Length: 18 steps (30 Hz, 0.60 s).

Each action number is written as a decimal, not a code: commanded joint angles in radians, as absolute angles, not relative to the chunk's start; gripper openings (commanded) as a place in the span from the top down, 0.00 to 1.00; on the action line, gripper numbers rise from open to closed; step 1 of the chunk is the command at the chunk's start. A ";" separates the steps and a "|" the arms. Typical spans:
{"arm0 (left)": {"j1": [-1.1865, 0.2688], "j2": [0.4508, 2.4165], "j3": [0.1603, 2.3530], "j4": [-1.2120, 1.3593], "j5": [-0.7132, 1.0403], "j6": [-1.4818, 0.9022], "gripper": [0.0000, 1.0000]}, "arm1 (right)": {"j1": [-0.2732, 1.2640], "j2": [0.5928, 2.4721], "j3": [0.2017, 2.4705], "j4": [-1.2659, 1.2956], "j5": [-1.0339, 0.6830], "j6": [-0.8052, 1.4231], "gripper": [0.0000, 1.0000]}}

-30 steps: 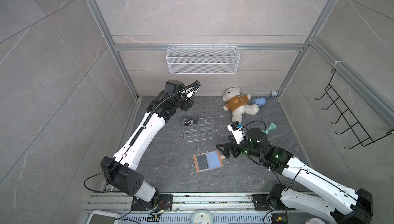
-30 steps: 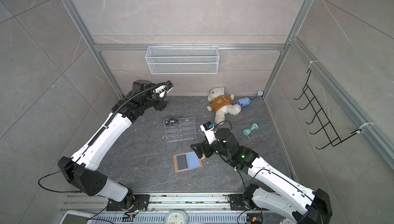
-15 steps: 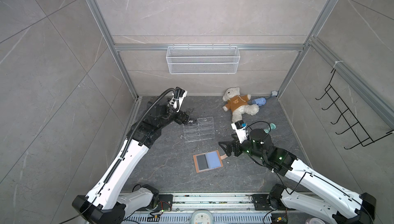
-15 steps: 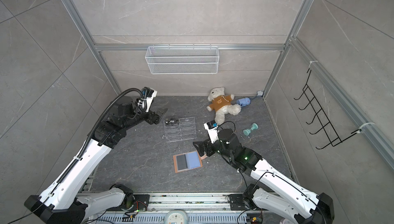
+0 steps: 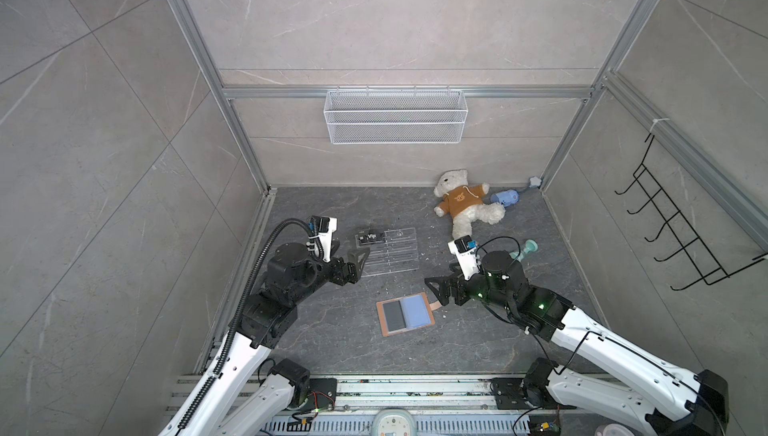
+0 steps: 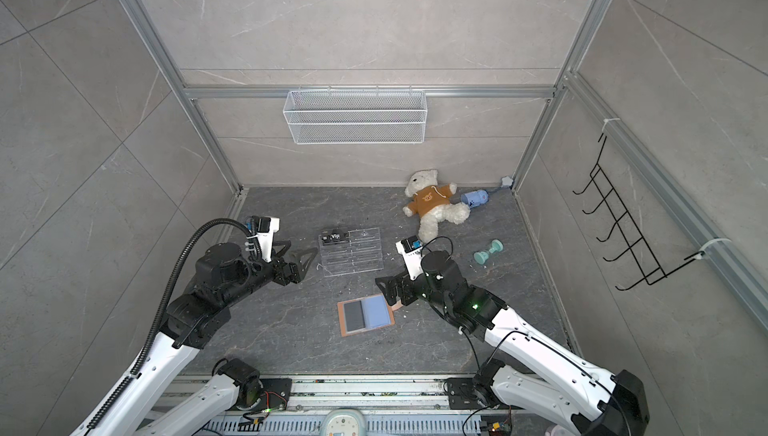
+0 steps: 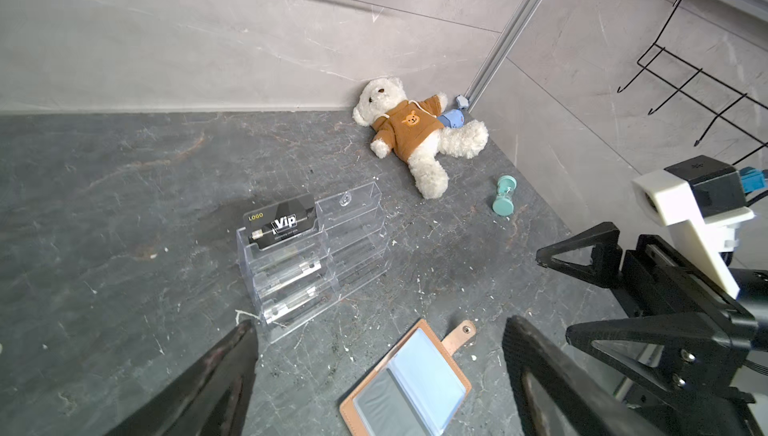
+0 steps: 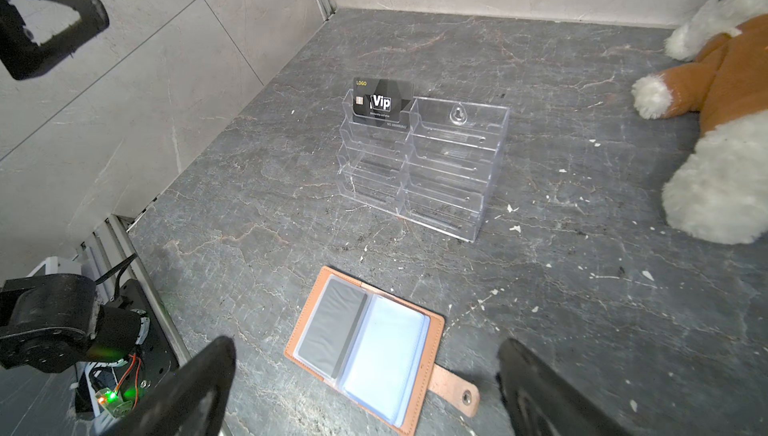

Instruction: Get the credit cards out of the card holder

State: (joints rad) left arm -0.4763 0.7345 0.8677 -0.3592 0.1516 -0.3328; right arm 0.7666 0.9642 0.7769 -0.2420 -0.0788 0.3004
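The tan card holder [image 5: 429,322] [image 6: 344,327] lies open on the floor, pale blue sleeves up, strap tab towards my right arm. Its left sleeve holds a dark grey credit card [image 5: 394,316] [image 8: 330,330]. A black "Vip" credit card [image 5: 371,238] [image 7: 282,222] [image 8: 382,101] stands in the top left slot of the clear rack. My right gripper [image 5: 434,292] [image 8: 365,346] hovers open just above the holder's strap side, holding nothing. Left of the rack, my left gripper [image 5: 357,265] [image 7: 380,328] is open and empty, pointing towards the rack.
The clear acrylic tiered rack [image 5: 388,251] stands behind the holder. A teddy bear [image 5: 463,205], a teal dumbbell [image 5: 524,249] and a blue object [image 5: 505,197] lie at the back right. A wire basket [image 5: 395,122] hangs on the back wall, black hooks [image 5: 681,230] on the right wall.
My left arm has swung down from the back left corner to the floor beside the rack, and its jaws have widened. The right gripper has hardly shifted.
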 commanded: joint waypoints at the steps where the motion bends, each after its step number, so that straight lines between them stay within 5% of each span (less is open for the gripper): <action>1: -0.477 0.695 0.841 -0.290 0.166 -0.437 0.06 | 0.766 0.968 0.767 -0.221 -0.098 0.323 0.00; 18: -0.477 0.649 0.688 -0.247 0.175 -0.662 0.01 | 0.763 0.982 0.758 -0.195 -0.123 0.348 0.00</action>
